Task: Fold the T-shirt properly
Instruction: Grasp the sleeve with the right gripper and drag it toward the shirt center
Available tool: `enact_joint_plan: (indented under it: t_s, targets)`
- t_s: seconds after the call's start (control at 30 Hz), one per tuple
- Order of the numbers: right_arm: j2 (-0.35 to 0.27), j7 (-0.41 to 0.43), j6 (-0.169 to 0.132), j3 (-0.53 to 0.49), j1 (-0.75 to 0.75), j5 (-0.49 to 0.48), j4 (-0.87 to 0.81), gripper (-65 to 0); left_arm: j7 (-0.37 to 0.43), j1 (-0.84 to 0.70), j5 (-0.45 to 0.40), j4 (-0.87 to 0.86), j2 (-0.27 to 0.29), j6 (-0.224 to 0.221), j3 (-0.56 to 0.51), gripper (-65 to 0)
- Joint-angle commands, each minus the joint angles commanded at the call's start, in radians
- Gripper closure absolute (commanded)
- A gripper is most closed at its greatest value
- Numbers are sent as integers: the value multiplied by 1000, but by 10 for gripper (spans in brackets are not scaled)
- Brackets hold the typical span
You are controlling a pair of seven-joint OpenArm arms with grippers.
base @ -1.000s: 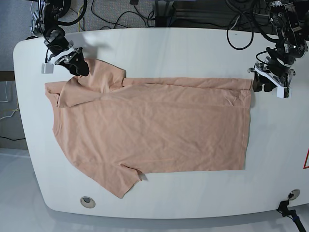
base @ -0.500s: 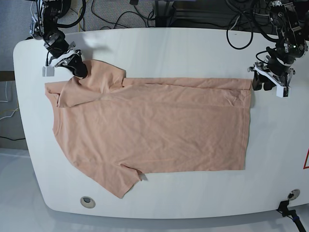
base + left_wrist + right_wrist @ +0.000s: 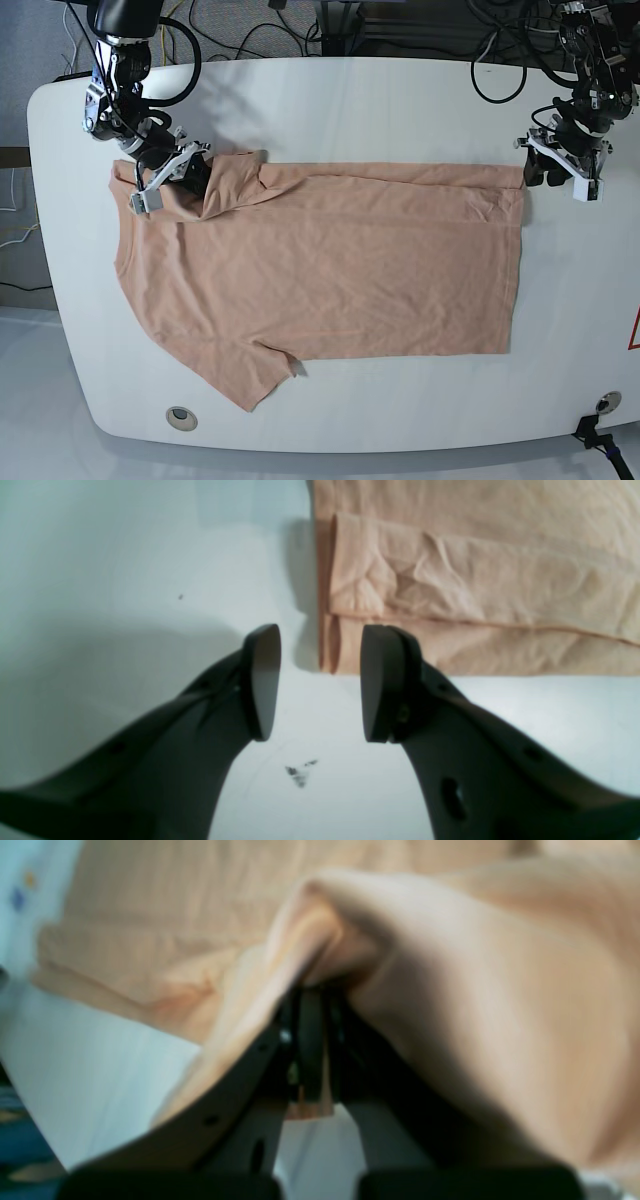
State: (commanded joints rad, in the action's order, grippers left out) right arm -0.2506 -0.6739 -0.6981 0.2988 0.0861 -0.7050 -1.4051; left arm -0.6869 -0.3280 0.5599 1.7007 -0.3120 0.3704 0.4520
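Note:
The peach T-shirt point(image 3: 320, 265) lies spread flat on the white table point(image 3: 380, 100), collar end toward the left of the base view. My right gripper point(image 3: 193, 172) is shut on the upper sleeve, which it holds lifted and doubled inward over the shoulder. In the right wrist view the fabric point(image 3: 475, 990) bunches up around the closed right gripper point(image 3: 312, 1005). My left gripper point(image 3: 538, 172) hovers just outside the shirt's upper hem corner. In the left wrist view the left gripper point(image 3: 320, 680) is open, and the hem corner point(image 3: 331, 650) lies just ahead of the gap, untouched.
Cables run along the table's back edge point(image 3: 300, 40). Round holes sit near the front edge point(image 3: 181, 417) point(image 3: 607, 402). A red mark shows at the right border point(image 3: 635, 330). A small dark smudge point(image 3: 299, 775) marks the table below the left gripper.
My right gripper has moved to my left and forward with the sleeve, pulling it off the table and folding it in over the shirt body. The left gripper has stayed by the hem corner.

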Motion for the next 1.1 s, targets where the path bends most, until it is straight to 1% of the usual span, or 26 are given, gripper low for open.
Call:
enact_joint_plan:
  t_s: [0.17,0.2,0.43,0.53,0.7,0.8,0.9,1.1]
  targets:
    - [39,-4,0,-29,-67,68,-43,0,7,2,-2,-1,0,3,0,-250]
    - [17,1,0,-10,-48,43,-15,0,-15,-9,-9,12,4,5,-2,-245]
    - [13,0,0,-8,-118,57,-33,0,-29,-35,-1,21,4,16,3,-244]
    - [11,-2,0,-40,-163,91,-38,0,-29,-37,3,24,3,14,3,-245]
    - [5,-11,0,-134,-262,195,-46,0,-27,-40,5,23,4,16,4,-244]
    - [-5,-25,0,-184,-318,229,-49,0,-29,-41,3,27,4,14,4,-245]
    - [-19,-37,0,-187,-361,233,-52,0,-23,-39,7,27,3,12,4,-245]
    - [-27,-53,0,-169,-422,227,-68,0,-18,-42,8,36,4,16,10,-247]
